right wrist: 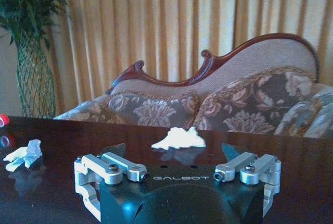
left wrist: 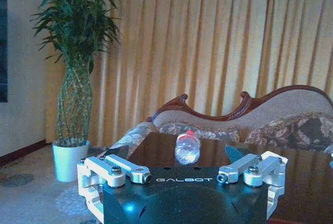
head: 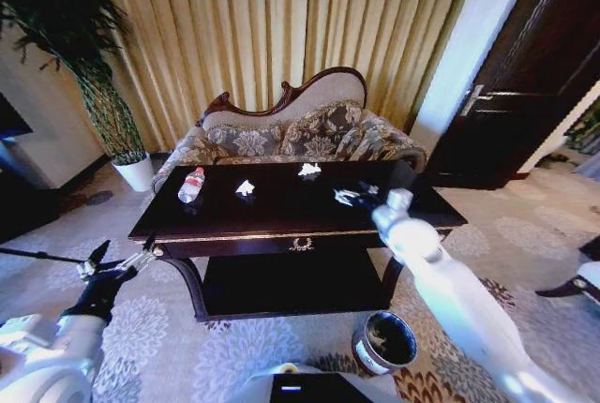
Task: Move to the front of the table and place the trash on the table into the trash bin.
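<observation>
the right gripper (head: 367, 199) hangs over the table's (head: 281, 220) right side, fingers spread apart and empty, paper scraps (head: 345, 196) just beside it. the left gripper (head: 122, 262) waits above table height off the table's left front corner, fingers also apart. the bottle (head: 191, 185) lies at the left end. the trash bin (head: 384, 342) stands on the carpet, front right.

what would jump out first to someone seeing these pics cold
The dark glossy table sits dead centre before a floral sofa, with a red-capped bottle lying at its left end and crumpled white paper scraps scattered across the top. The right claw reaches over the table's right side near a scrap, open; the left claw hovers open off the table's left front corner. A small dark trash bin stands on the carpet at the front right.
</observation>
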Available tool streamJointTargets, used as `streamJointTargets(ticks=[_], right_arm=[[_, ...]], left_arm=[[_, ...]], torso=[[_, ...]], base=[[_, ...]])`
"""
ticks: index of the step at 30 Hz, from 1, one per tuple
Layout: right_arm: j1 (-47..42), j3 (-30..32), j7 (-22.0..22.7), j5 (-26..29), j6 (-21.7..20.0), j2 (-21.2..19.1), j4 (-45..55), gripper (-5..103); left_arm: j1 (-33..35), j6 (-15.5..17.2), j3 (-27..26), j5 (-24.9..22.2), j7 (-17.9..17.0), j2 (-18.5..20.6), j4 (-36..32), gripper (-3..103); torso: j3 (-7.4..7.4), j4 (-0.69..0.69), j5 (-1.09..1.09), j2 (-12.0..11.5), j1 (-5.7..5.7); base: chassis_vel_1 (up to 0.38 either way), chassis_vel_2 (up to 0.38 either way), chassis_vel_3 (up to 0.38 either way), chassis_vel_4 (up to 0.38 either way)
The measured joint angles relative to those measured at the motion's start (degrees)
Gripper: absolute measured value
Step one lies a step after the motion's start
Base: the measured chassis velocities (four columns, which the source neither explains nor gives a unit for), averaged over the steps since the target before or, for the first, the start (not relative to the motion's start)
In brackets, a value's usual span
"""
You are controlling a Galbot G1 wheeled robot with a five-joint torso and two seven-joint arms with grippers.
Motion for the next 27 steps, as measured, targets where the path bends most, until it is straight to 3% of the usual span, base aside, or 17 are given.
streamJointTargets(ticks=[7,14,21,27], right_arm=[[14.28,-9.55,2.83,0.98,-1.92,4.92,-10.56,100],[19.49,-12.52,3.52,0.73,-2.05,8.89,-18.10,100],[25.09,-15.51,3.70,-4.08,-2.03,14.45,-30.26,100],[29.65,-16.41,4.19,-3.82,-2.97,18.20,-37.04,100]], left_arm=[[0.25,-0.08,-1.27,-0.08,-0.01,-0.30,0.00,100],[0.27,-0.08,-1.37,-0.15,-0.03,-0.51,0.00,100],[0.09,-0.23,-1.44,-0.35,-0.01,-0.57,0.00,100],[0.02,-0.70,-1.49,-0.48,0.01,-0.94,0.00,100]], torso=[[0.00,0.01,0.00,0.00,0.00],[0.00,0.00,0.01,0.00,-0.01],[0.00,0.00,0.01,0.00,-0.01],[-0.01,0.01,0.00,0.00,-0.01]], base=[[0.000,0.000,0.000,0.000],[0.000,0.000,0.000,0.000],[0.000,0.000,0.000,0.000],[0.000,0.000,0.000,0.000]])
